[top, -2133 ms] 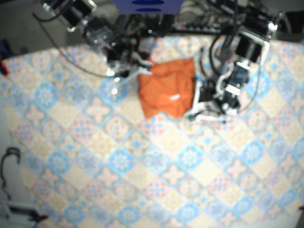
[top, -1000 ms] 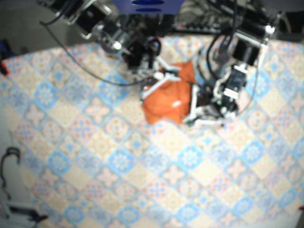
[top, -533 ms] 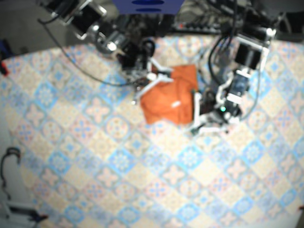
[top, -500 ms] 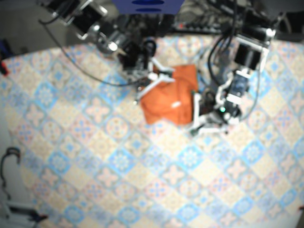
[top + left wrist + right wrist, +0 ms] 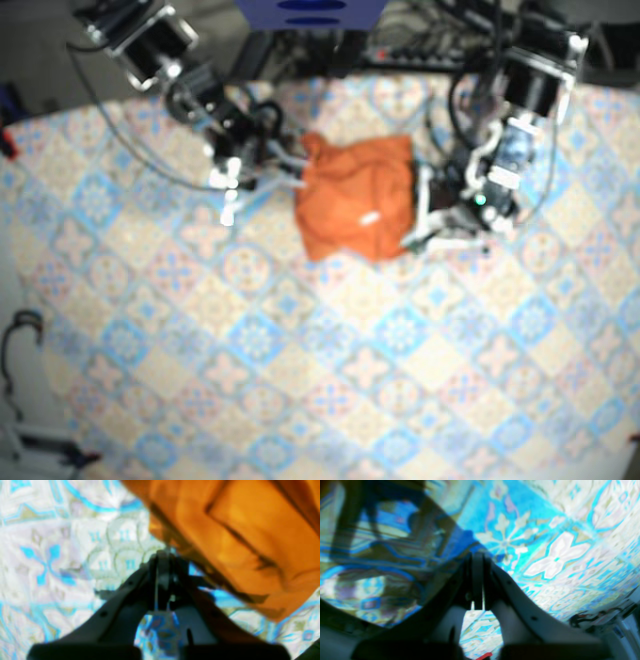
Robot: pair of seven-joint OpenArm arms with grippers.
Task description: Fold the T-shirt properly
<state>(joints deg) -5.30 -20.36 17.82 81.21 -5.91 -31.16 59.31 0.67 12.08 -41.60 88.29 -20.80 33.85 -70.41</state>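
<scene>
— So, starting at the left of the overhead view: what is there?

— My right arm [image 5: 190, 85]. It reaches in from the far left corner. My right gripper [image 5: 477, 558] sits low over the table [image 5: 300, 380], just beside the left edge of the shirt [image 5: 350, 195]. Its jaws are pressed together with nothing between them, and the right wrist view shows only patterned table under the tips. Whether it touches the fabric I cannot tell, because the overhead view is too blurred.

— And the shirt itself?

— Orange, folded into a rough rectangle. It lies flat toward the far side of the table, about midway across, between my two grippers. Its far left corner is bunched up a little. A small white tag [image 5: 368, 217] shows on top, toward the near edge.

— Then the right side?

— My left arm [image 5: 520, 120] comes down from the far right corner. My left gripper [image 5: 163, 555] is at the shirt's right edge, toward its near corner. Those jaws are closed too, tip against tip, and empty. In the left wrist view the tips are over bare table just beside the folded edge, where the layers of fabric stack with dark creases. Touching or just clear of it, I cannot say.
</scene>
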